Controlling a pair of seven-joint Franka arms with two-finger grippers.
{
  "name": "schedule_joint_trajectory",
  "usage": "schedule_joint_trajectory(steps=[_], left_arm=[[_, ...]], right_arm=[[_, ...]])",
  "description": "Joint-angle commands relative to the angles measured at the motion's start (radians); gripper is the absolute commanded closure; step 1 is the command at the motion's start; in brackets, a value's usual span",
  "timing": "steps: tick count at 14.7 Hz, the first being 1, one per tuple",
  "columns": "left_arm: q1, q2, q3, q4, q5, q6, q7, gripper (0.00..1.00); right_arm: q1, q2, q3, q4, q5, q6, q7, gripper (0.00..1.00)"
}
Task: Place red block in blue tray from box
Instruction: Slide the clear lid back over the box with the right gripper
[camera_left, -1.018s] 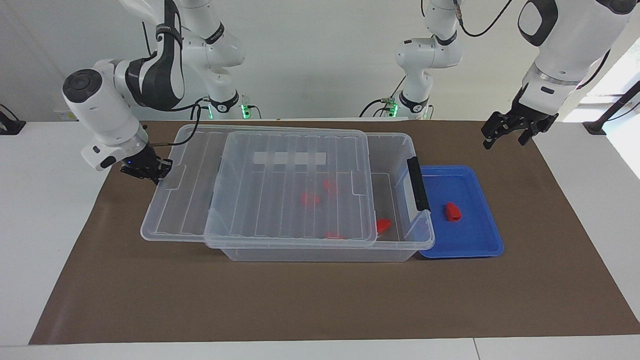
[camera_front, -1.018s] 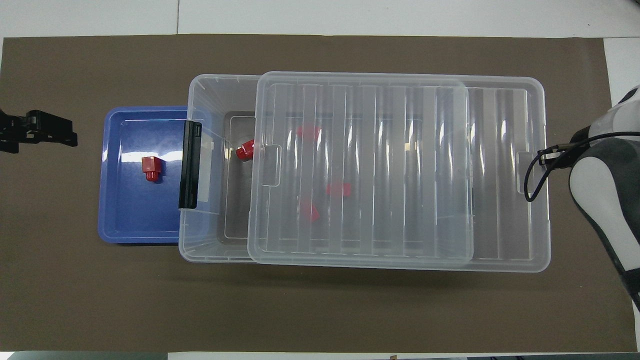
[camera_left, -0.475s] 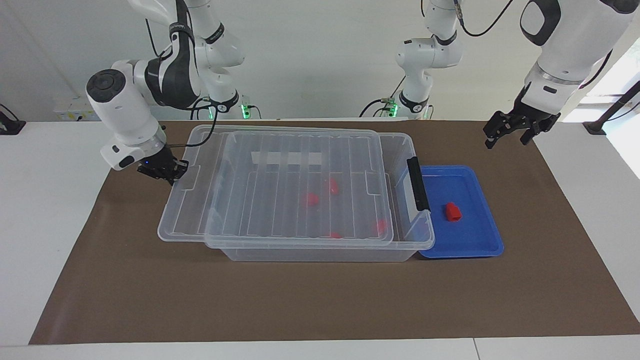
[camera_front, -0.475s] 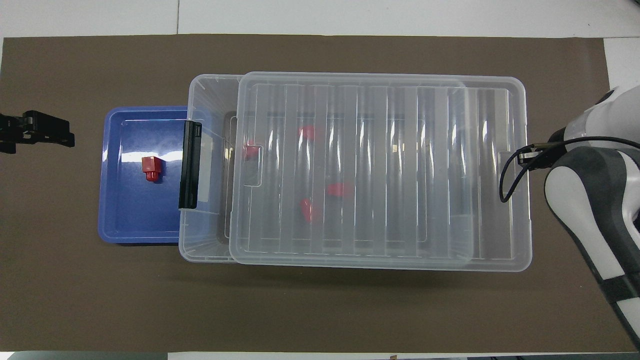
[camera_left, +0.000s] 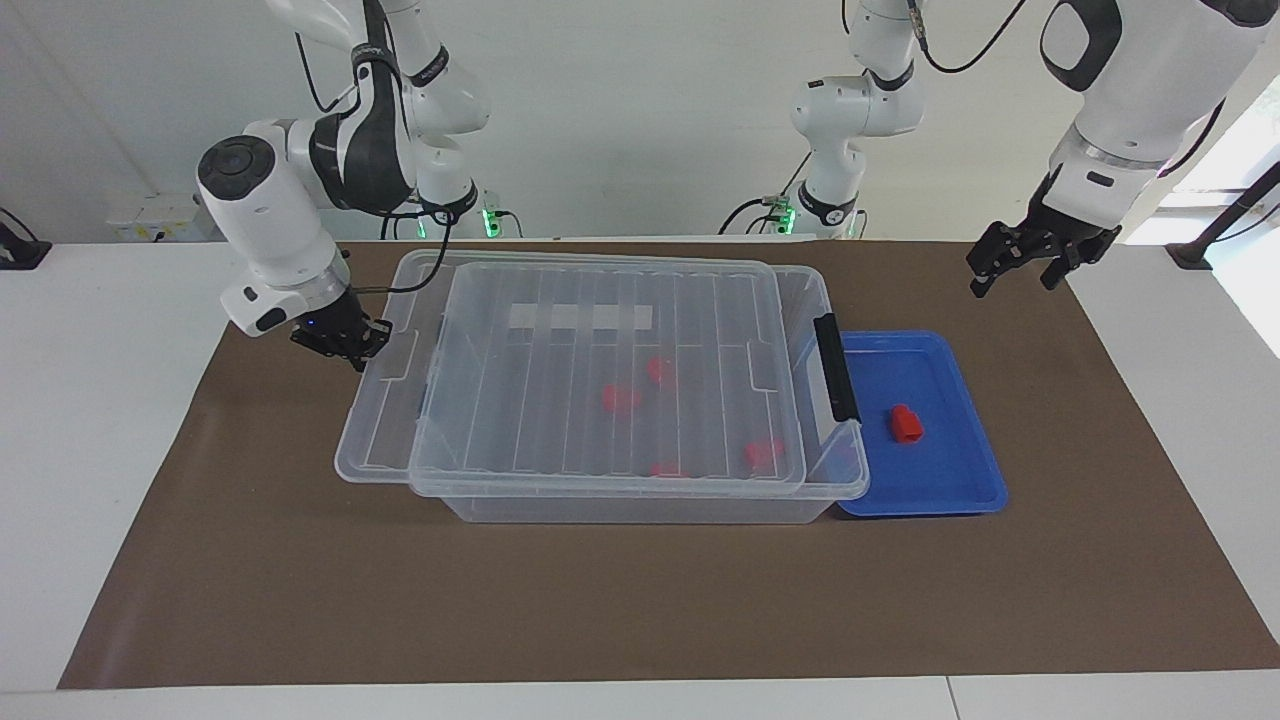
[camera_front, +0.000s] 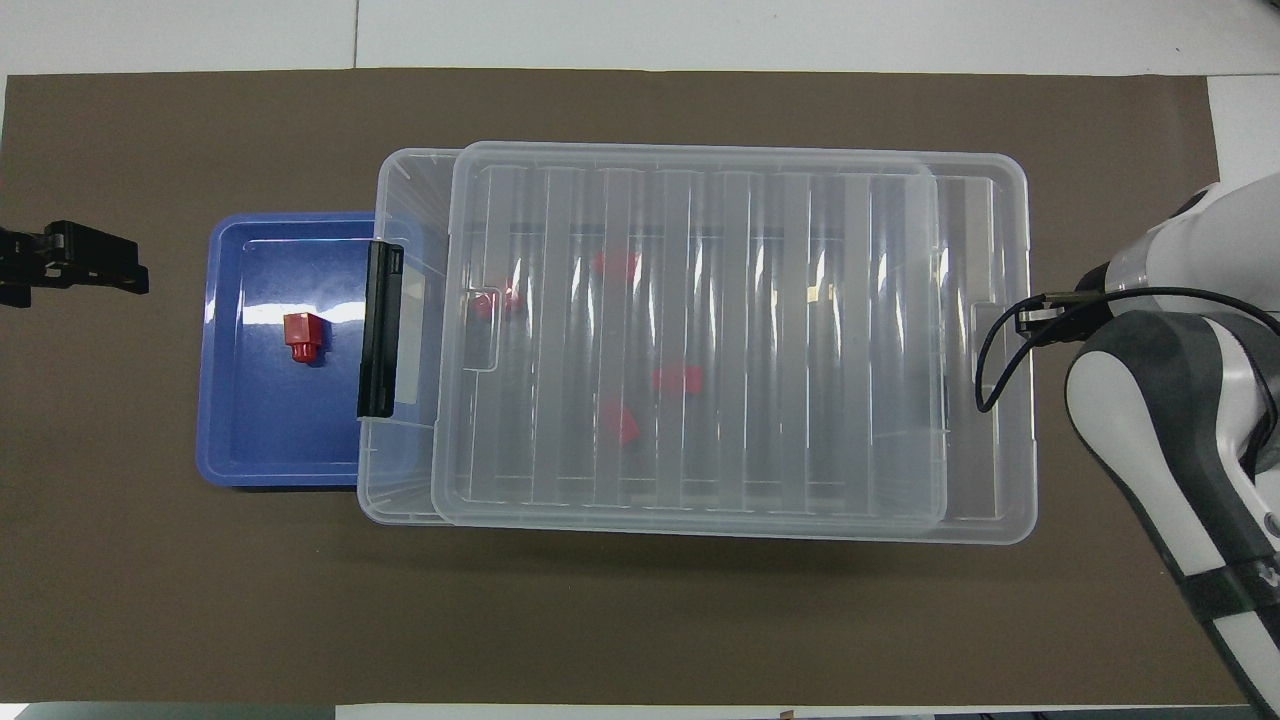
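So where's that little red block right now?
The red block lies in the blue tray, which sits against the box at the left arm's end of the table, beside the black latch.

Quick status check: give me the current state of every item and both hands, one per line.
Small red angular block: lying in the tray, free.
Shallow blue plastic tray: on the mat against the box's latch end.
Large clear plastic box: partly covered, a gap open at the latch end.
Ribbed clear lid: resting on the box, offset toward the right arm's end.
Right hand: at the lid's edge.
Left hand: open, waiting above the mat.
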Motion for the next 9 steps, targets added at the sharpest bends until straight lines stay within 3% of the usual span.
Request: schedule_joint_trajectory(steps=[1, 9], left_arm=[[0.01, -0.019, -0.005, -0.01, 0.002, -0.014, 0.011, 0.0], [0.01, -0.019, -0.005, -0.01, 0.002, -0.014, 0.011, 0.0]], right_arm=[[-0.006, -0.007, 0.029, -0.031, 0.015, 0.032, 0.04, 1.0], [-0.005, -0.006, 0.066, -0.031, 0.016, 0.032, 0.099, 1.0]])
